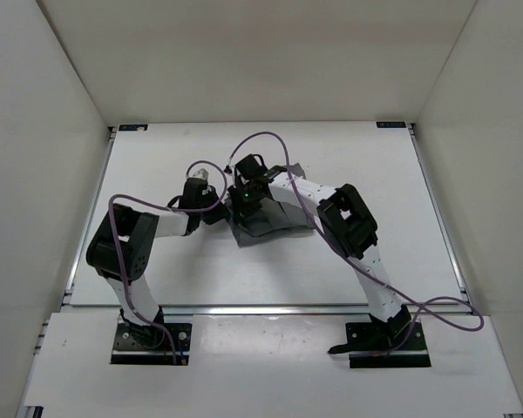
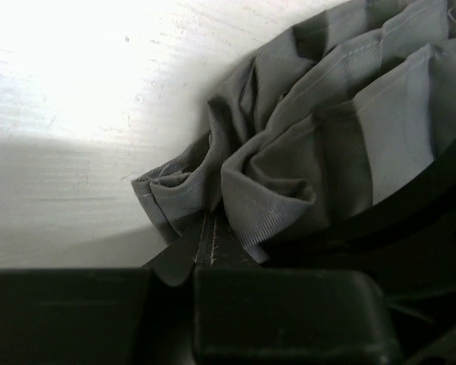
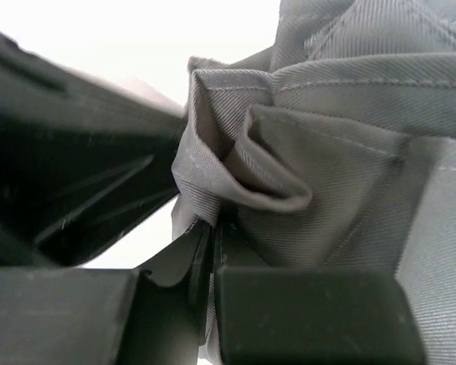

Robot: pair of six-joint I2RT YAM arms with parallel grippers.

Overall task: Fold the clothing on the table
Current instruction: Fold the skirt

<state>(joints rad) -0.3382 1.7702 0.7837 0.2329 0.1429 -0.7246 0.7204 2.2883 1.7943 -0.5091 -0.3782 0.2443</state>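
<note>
Plain white walls (image 1: pixel 35 131) close in the left, back and right sides, two small black brackets (image 1: pixel 132 127) sit at the foot of the back wall, and two black plates (image 1: pixel 181 344) lie on a white ledge (image 1: pixel 261 374) in front.

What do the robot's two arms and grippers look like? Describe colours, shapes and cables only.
The left arm and right arm both have white links joined by bulky black joint housings, and each stands on a black base plate. A loose purple cable loops along each arm. The left gripper and right gripper are matt black, with blocky bodies tapering forward.
</note>
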